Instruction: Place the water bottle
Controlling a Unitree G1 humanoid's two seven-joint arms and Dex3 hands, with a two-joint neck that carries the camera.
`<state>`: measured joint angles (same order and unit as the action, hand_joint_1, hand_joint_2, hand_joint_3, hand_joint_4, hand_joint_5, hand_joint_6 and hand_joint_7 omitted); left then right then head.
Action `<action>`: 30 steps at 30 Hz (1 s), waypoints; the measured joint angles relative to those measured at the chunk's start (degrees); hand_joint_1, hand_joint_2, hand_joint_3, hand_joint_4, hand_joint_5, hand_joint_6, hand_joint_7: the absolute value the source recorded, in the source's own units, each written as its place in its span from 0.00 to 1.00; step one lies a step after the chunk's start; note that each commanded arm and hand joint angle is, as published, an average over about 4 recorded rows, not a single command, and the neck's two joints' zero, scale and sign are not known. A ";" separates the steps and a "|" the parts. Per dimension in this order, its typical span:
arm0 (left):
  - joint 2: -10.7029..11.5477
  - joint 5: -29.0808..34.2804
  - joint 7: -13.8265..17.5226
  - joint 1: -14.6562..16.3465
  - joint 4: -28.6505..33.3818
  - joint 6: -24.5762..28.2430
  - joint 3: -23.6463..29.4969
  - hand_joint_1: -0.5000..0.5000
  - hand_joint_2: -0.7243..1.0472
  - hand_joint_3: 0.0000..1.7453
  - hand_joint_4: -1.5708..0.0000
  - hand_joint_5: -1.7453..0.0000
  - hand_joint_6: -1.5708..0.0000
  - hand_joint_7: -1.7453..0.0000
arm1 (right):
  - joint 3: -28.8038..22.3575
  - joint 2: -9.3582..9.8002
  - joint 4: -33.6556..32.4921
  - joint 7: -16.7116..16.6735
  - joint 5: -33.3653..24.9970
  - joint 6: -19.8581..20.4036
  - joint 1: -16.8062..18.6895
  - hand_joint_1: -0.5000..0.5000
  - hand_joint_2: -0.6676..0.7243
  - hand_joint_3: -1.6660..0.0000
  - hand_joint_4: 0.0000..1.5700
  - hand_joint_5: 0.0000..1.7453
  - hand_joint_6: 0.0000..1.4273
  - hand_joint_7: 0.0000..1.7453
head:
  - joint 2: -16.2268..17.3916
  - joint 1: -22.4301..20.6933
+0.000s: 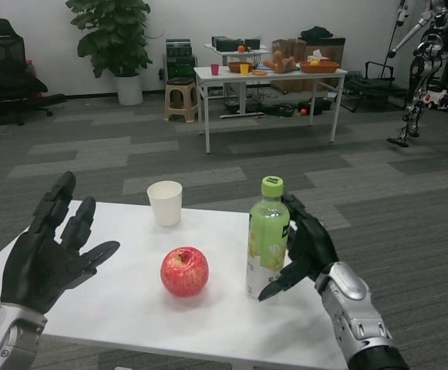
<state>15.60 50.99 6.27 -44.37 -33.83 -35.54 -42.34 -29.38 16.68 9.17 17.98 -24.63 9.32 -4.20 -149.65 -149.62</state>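
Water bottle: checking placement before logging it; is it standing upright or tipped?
Upright: the water bottle stands on the table, green cap on top, right hand open beside it.

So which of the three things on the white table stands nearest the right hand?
The water bottle, green-capped and upright, right beside the open right hand. The apple and the paper cup sit farther left.
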 measured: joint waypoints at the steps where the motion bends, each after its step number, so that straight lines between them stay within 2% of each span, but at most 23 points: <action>1: 0.01 0.00 0.00 0.00 0.00 0.00 0.00 0.00 0.75 0.04 1.00 1.00 1.00 1.00 | -0.61 -0.02 -0.26 -0.12 -0.12 0.24 0.00 0.04 0.68 1.00 0.00 0.00 0.00 0.00 | -0.02 0.02; 6: -0.01 0.00 0.03 0.00 0.00 0.00 0.02 0.00 0.75 0.05 1.00 1.00 1.00 1.00 | -7.36 -0.70 -5.09 -0.78 -1.60 1.21 0.79 0.04 0.67 1.00 0.00 0.00 0.00 0.00 | -0.36 -0.26; 10: 0.05 0.04 0.19 0.01 0.06 0.00 0.11 0.00 0.75 0.04 1.00 1.00 1.00 1.00 | -11.19 -1.19 -7.71 -1.31 -2.92 1.49 2.84 0.04 0.64 1.00 0.00 0.00 0.00 0.00 | -0.89 -0.78; 14: 0.16 0.11 0.37 0.05 0.22 0.01 0.36 0.00 0.75 0.04 1.00 1.00 1.00 1.00 | -14.67 -2.02 -11.93 -1.74 -7.74 2.13 5.24 0.04 0.64 1.00 0.00 0.00 0.00 0.00 | -1.00 -1.19; 19: 0.13 0.11 0.49 0.09 0.57 0.01 0.85 0.00 0.75 0.03 1.00 1.00 1.00 1.00 | -14.62 -2.54 -17.33 -1.69 -14.83 2.95 7.20 0.04 0.66 1.00 0.00 0.00 0.00 0.00 | -1.27 -1.24; 23: 0.12 0.11 0.61 0.13 0.66 0.01 1.37 0.00 0.75 0.05 1.00 1.00 1.00 1.00 | -11.58 -2.68 -21.37 -1.29 -22.22 4.30 7.72 0.04 0.66 1.00 0.00 0.00 0.00 0.00 | -1.87 -1.24; 30: 0.16 0.11 0.70 0.20 0.78 0.01 2.04 0.00 0.75 0.05 1.00 1.00 1.00 1.00 | -8.91 -2.82 -27.38 -1.05 -24.71 5.05 7.94 0.04 0.64 0.99 0.00 0.00 0.00 0.00 | -2.28 -1.94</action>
<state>15.75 51.10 6.97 -44.17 -33.06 -35.53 -40.30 -38.29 13.86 -18.21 16.93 -49.35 14.37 3.74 -151.94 -151.57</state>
